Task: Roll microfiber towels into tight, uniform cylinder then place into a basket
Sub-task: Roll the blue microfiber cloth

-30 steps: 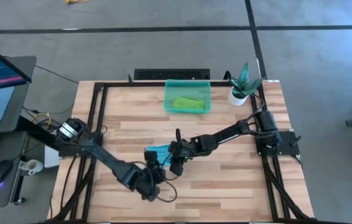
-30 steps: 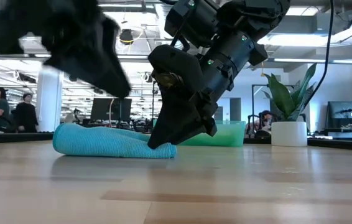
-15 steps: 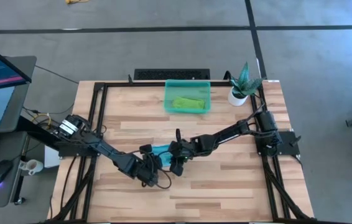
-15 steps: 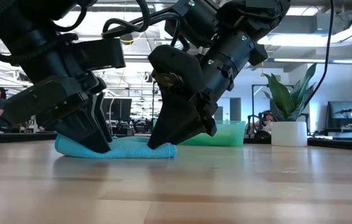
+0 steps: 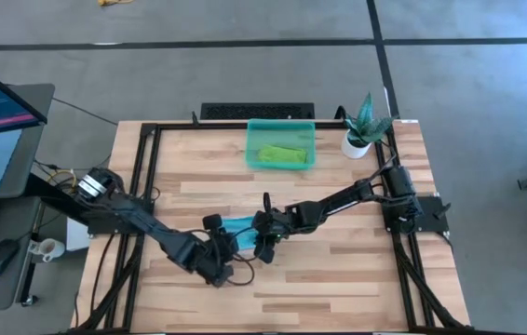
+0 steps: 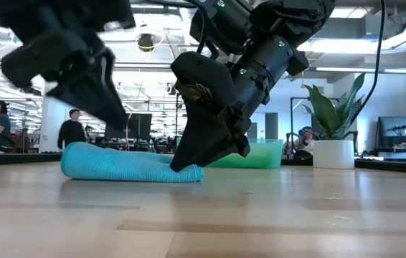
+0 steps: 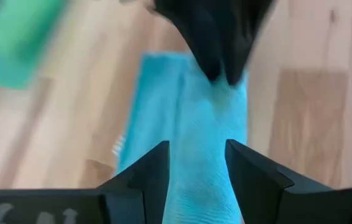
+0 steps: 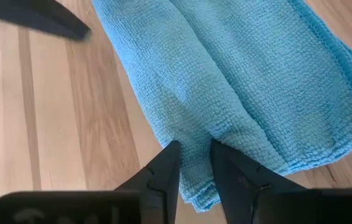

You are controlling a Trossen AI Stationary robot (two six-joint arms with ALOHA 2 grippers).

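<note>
The turquoise towel (image 5: 238,226) lies on the table's middle as a loosely rolled long bundle (image 6: 124,165). My right gripper (image 6: 187,163) is shut on its right end. My left gripper (image 6: 110,115) is open and hovers just above the bundle's left end. In the left wrist view its fingers (image 7: 198,171) stand on either side of the towel (image 7: 201,124). The teal basket (image 5: 254,130) stands at the far middle. The lime green towel (image 5: 282,154) lies rolled inside it. My right gripper pinches a raised fold at the towel's right end (image 8: 196,134) between its two fingers. The fingers (image 8: 166,168) come from above, slanting in from the table's right. The towel lies on the table, slack.
A white pot with a green plant (image 5: 357,140) stands at the far right, beside the basket. Black frame rails run along the table's left and right sides (image 5: 142,177). People and desks show in the room beyond the table (image 6: 70,132).
My left gripper has gone toward the far edge, dropped onto the towel's left end, then lifted clear again. My right gripper and the towel have kept still.
</note>
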